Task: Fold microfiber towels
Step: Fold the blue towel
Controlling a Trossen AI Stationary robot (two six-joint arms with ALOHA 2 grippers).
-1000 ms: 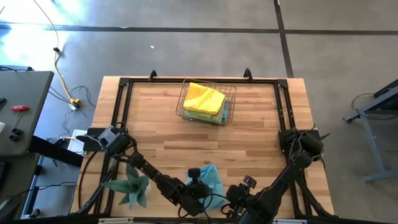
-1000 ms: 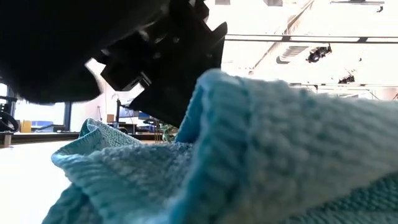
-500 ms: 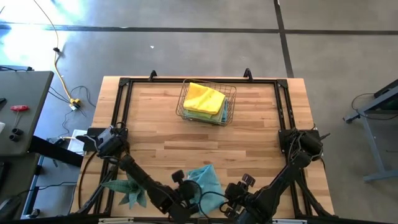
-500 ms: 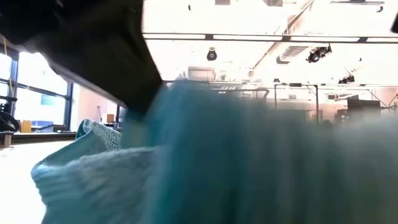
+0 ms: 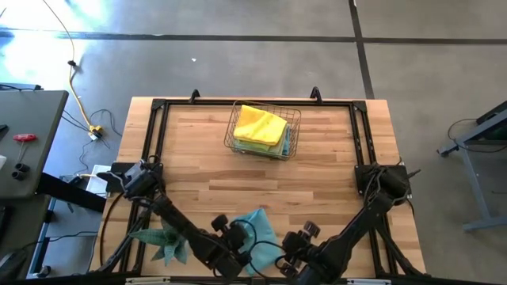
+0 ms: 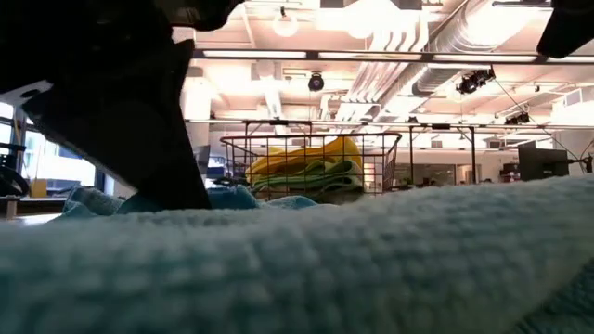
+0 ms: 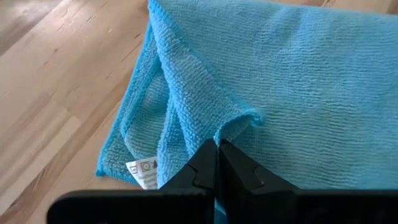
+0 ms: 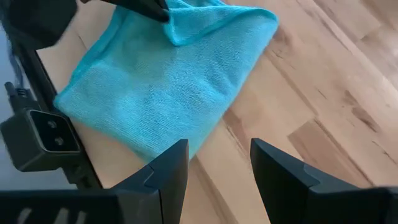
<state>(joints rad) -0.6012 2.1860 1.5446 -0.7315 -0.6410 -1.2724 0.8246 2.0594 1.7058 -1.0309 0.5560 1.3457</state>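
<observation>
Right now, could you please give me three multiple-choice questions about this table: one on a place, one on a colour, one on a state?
1. Where is the wire basket?
A. at the far middle of the table
B. at the near left corner
C. on the floor

2. What colour is the towel lying by the claws?
A. red
B. light blue
C. white

3. How is the left claw?
A. wide open, holding nothing
B. shut on the towel's fold
C. out of sight

Answers: 1 A, the high view shows it by the far edge. 2 B, both wrist views show light blue cloth. 3 B, its fingers pinch a raised fold.
</observation>
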